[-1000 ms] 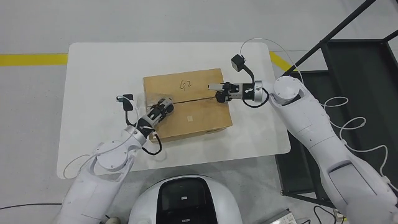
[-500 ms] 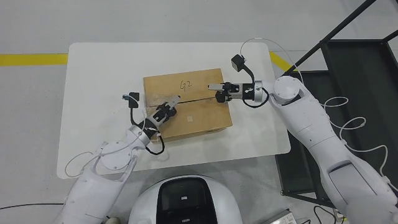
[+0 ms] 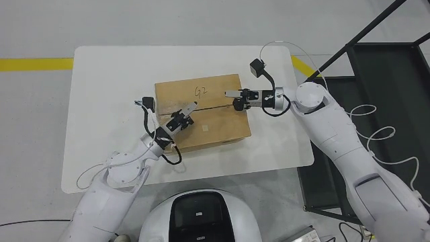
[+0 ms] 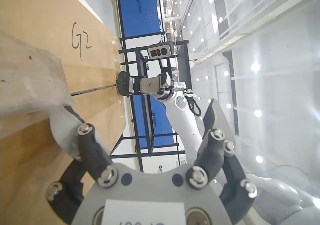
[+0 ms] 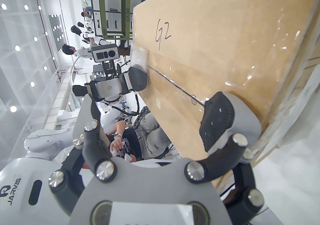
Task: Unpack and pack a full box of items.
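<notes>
A closed cardboard box (image 3: pixel 201 111) marked "G2" sits in the middle of the white table (image 3: pixel 107 107), its top flaps meeting at a taped seam (image 5: pixel 172 81). My left gripper (image 3: pixel 183 119) is over the box's near-left part, open, with one finger (image 4: pixel 62 116) on the cardboard by the seam and the other finger (image 4: pixel 212 121) in the air. My right gripper (image 3: pixel 236 99) is at the seam's right end, open, one pad (image 5: pixel 217 121) resting on the box top and the other finger (image 5: pixel 90 116) off it. Crumpled clear tape (image 4: pixel 30 81) lies next to the left finger.
A black metal rack (image 3: pixel 376 107) stands just right of the table. A yellow floor line (image 3: pixel 33 64) runs behind. Bare table lies left of the box and along the front edge (image 3: pixel 201 168).
My left gripper has moved from the box's left edge farther onto the top, toward the seam. The right arm and the box have stayed still.
</notes>
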You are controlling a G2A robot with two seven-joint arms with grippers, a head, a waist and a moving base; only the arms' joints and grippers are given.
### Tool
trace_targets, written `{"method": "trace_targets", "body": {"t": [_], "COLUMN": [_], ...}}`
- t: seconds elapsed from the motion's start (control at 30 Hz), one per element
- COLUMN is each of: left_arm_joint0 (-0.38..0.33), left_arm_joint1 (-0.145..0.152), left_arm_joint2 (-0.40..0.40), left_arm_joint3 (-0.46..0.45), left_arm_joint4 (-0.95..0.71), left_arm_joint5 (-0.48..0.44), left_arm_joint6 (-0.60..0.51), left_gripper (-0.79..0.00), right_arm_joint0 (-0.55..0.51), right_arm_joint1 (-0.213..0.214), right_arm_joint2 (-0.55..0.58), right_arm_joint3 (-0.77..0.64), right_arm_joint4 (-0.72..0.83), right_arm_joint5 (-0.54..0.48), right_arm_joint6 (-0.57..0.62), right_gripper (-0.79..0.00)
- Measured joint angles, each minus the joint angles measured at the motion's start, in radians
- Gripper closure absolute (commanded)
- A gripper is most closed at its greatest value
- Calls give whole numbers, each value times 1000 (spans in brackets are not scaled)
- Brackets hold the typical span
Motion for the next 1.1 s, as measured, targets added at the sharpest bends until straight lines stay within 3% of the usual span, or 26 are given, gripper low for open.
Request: {"method": "trace_targets", "body": {"t": [0.13,0.37,0.67,0.83,0.93,1.1], "left_arm_joint0": [24,74,78,93,122,168], "left_arm_joint1": [5,22,39,41,43,45], "left_arm_joint2": [-33,-110,-194,-242,-284,-320], "left_arm_joint3": [-9,-54,-87,-122,-142,-152], "left_arm_joint4": [-52,-189,-350,-421,-386,-295], "left_arm_joint5": [4,59,160,115,56,62], "left_arm_joint6": [-34,-188,-366,-364,-280,-143], "left_gripper": [-785,-785,-785,-785,-785,-785], "right_arm_joint0": [-17,-65,-114,-126,-131,-134], "right_arm_joint1": [14,44,63,64,64,64], "right_arm_joint2": [63,191,271,281,283,284], "right_arm_joint3": [0,26,12,-2,-9,-13], "right_arm_joint4": [60,155,171,168,158,147], "right_arm_joint5": [-16,-46,-41,-36,-34,-31], "right_arm_joint6": [29,83,72,62,56,49], "right_gripper": [-785,-785,-785,-785,-785,-785]}}
